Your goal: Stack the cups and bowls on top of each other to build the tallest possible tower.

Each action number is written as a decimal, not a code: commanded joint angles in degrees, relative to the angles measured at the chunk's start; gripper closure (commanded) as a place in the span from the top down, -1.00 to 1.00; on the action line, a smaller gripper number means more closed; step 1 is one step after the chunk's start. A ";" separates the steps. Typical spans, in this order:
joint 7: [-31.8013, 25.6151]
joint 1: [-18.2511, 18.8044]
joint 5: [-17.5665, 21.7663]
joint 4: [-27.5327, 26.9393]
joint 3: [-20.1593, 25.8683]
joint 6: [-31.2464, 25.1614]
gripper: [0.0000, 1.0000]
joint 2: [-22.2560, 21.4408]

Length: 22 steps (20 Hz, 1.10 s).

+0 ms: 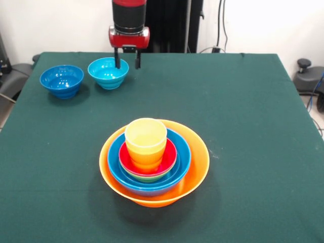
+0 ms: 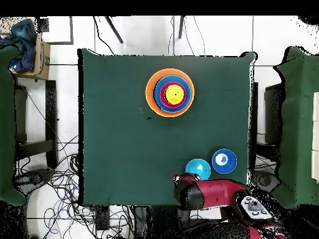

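gripper (image 1: pixel 127 63) open over light-blue bowl (image 1: pixel 107 72) rim

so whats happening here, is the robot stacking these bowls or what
Yes, the robot arm is building a tower of nested bowls and cups. A big orange bowl at the table's middle holds blue, green and red bowls, with a yellow cup on top. Two bowls are still loose at the robot's edge of the table: a light-blue bowl and a dark-blue bowl. The open pincer hangs at the light-blue bowl's rim, holding nothing yet.
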<state>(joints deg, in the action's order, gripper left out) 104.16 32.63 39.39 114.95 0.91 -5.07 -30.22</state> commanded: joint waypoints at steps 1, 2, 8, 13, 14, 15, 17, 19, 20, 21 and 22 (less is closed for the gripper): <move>3.47 -3.14 3.65 -7.74 0.65 4.77 1.00 6.21; 3.64 -3.71 3.93 -8.65 -0.27 5.78 1.00 7.47; 3.05 -4.81 5.36 -11.73 -2.43 8.10 1.00 11.66; 2.20 -7.47 6.53 -13.32 -5.11 9.33 -1.00 13.91; 1.63 -7.01 6.91 -13.10 -4.53 8.75 -1.00 13.67; 1.06 -6.54 7.28 -12.89 -3.95 8.16 -1.00 13.43; -2.69 -2.72 8.42 -11.21 0.55 2.73 -1.00 11.61; -3.04 -1.83 9.22 -10.74 1.60 2.17 -1.00 10.93; -3.21 -1.38 9.62 -10.51 2.12 1.89 -1.00 10.59; -2.86 -1.55 9.85 -10.61 2.02 1.91 -1.00 10.58; -3.13 -0.90 10.02 -10.27 2.66 1.43 -1.00 10.19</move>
<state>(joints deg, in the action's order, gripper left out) 104.16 30.06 45.65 111.18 -5.43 0.67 -25.56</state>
